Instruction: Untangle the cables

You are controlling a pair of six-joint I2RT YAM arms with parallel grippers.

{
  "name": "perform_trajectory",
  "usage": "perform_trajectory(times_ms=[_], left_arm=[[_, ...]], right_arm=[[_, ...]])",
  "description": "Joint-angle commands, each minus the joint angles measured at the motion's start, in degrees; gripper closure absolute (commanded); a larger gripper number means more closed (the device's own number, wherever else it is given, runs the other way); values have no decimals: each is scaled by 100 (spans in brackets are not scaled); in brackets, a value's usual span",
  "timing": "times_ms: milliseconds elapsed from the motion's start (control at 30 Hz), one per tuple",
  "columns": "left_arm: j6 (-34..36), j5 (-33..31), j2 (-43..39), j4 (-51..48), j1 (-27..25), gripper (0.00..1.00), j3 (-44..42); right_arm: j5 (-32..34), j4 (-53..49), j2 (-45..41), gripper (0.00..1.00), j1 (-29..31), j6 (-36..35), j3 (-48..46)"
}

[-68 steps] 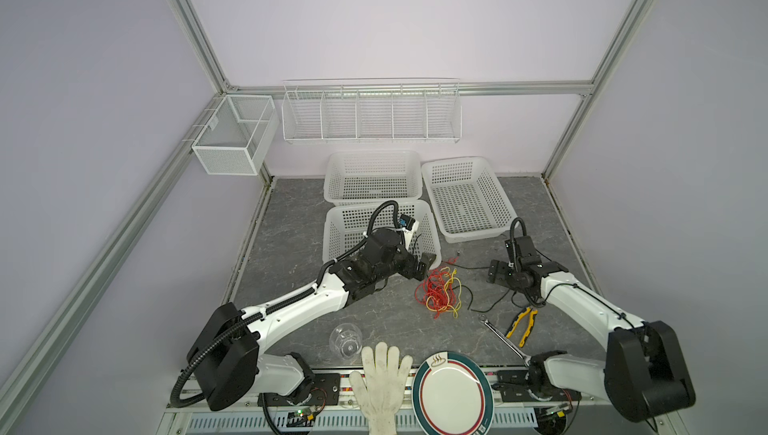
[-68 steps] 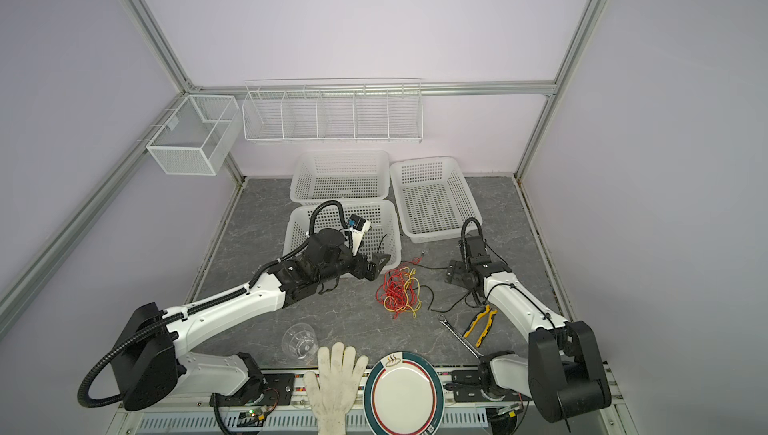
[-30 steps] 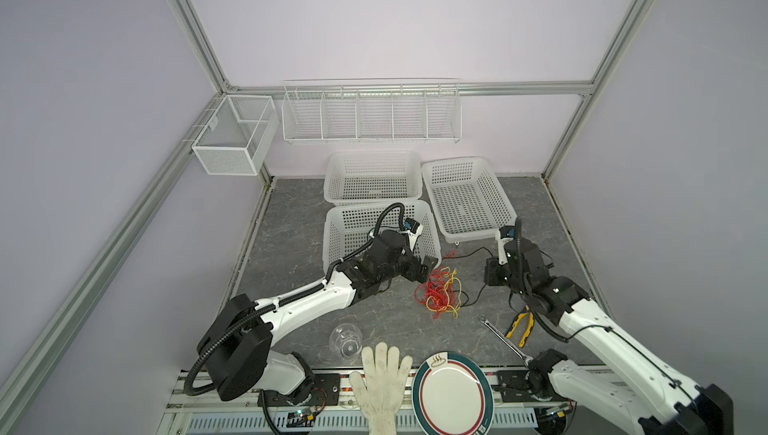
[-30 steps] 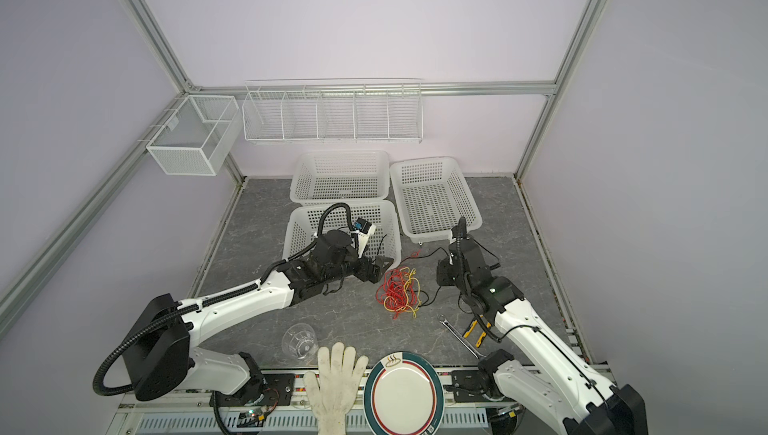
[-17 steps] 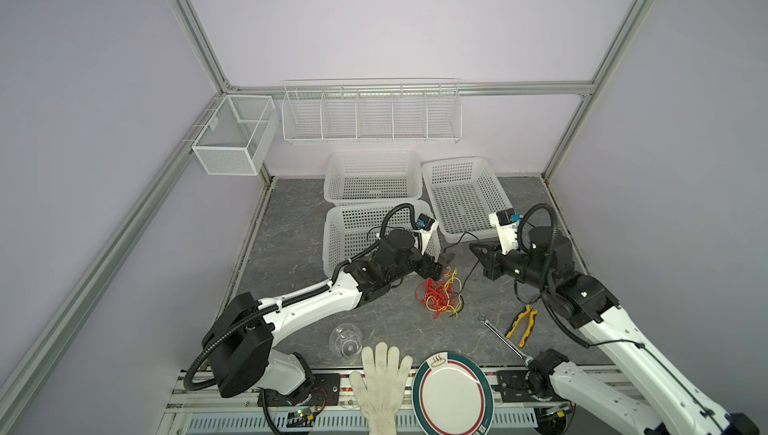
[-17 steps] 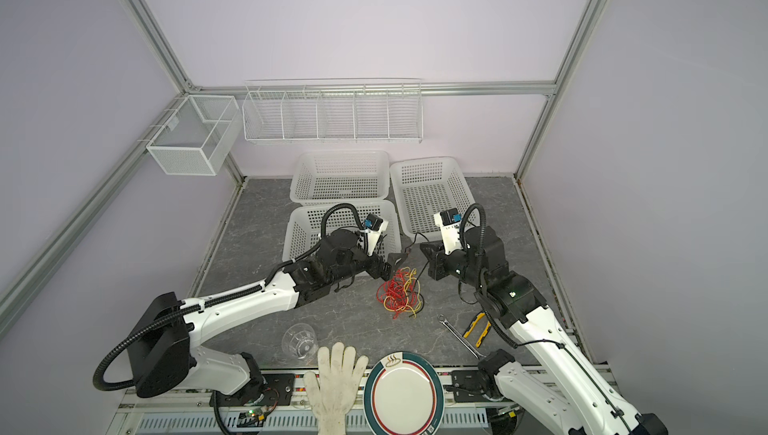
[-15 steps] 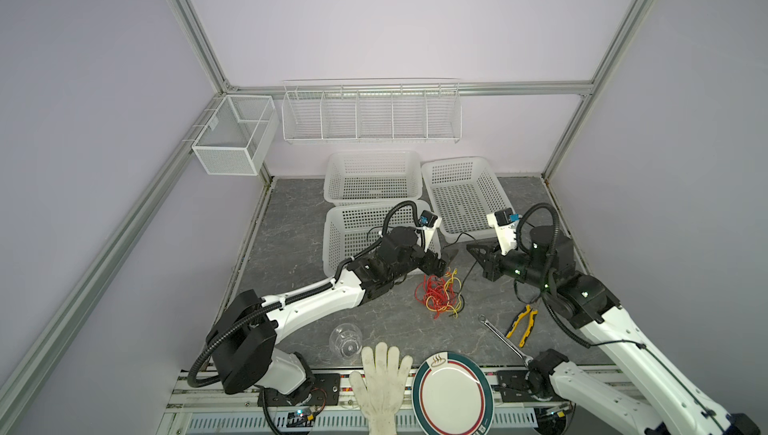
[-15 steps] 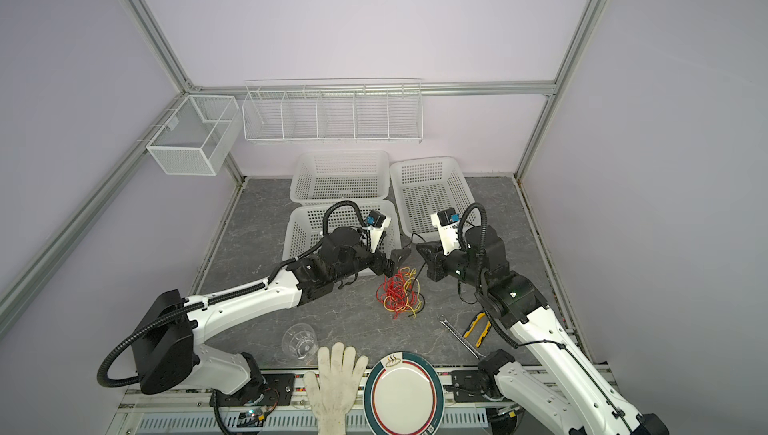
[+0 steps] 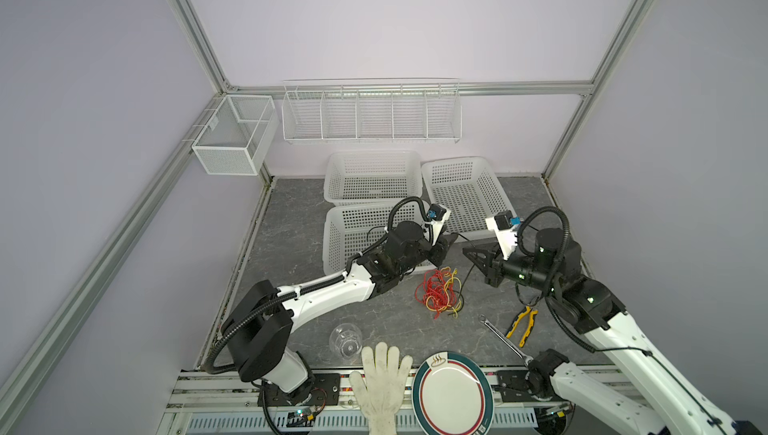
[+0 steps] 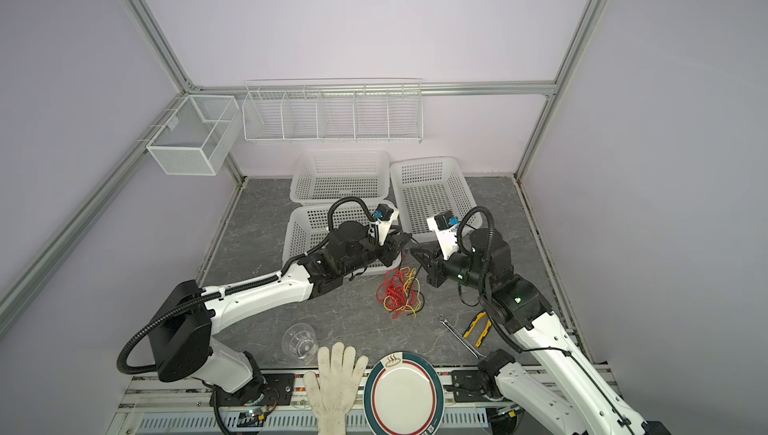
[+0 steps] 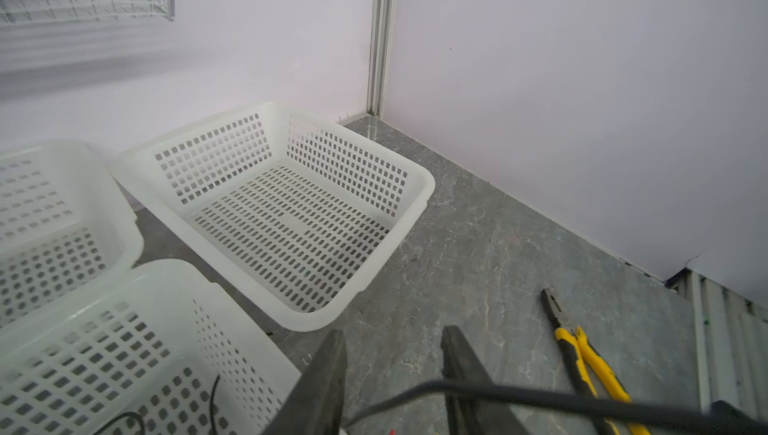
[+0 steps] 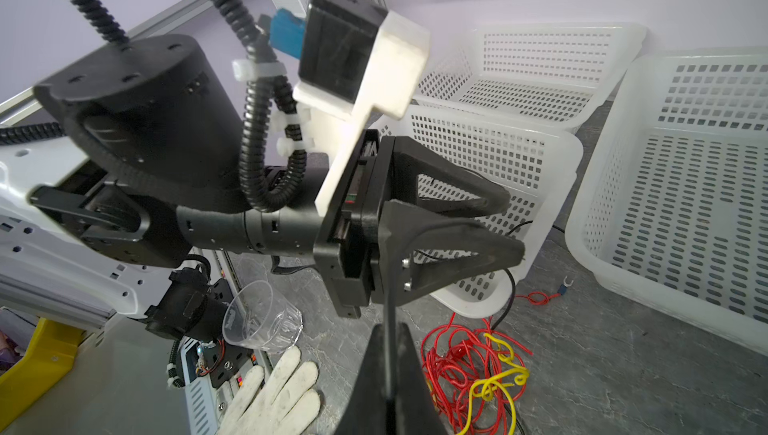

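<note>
The right pincer (image 12: 388,339) is pressed together on the black cable (image 12: 389,287). This thin strand rises from its tips to the left pincer (image 12: 514,227), whose jaws stand apart, with the strand crossing the gap between them unpinched. In both top views the two pincers face each other nearly tip to tip above the desk (image 9: 395,329), just in front of the nearest white basket (image 9: 345,237). Below them and toward the desk's front edge, the red and yellow cables (image 9: 437,295) lie in one loose heap, and the black cable drops from the right pincer into the heap's right side. The coming move seems to turn on this layout: the held span runs side to side between the pincers, while the knot sits beneath and in front of both. Neither arm is clearly nearer to it, so drawing the pincers apart would likely pull the black strand up and out of the coloured loops. Further out, the pliers (image 9: 521,325) and a wrench (image 9: 500,337) rest to the right, well apart from the heap. A glass (image 9: 345,339), a glove (image 9: 382,374) and a plate (image 9: 419,395) line the front edge.
</note>
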Motion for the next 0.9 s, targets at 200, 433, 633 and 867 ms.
perform_trajectory(times_ms=[200,433,633,867], left_arm=[[-71,-60,-50,134,-14,100,224],[-55,-84,-446,-410,-10,100,522],[-38,5,-949,-571,-10,100,829],[79,-291,-1404,-695,-8,100,1124]], right_arm=[[649,72,16,94,48,-95,-297],[2238,-239,445,66,46,125,-417],[2315,92,929,45,47,288,-758],[2315,413,1477,41,46,397,-921]])
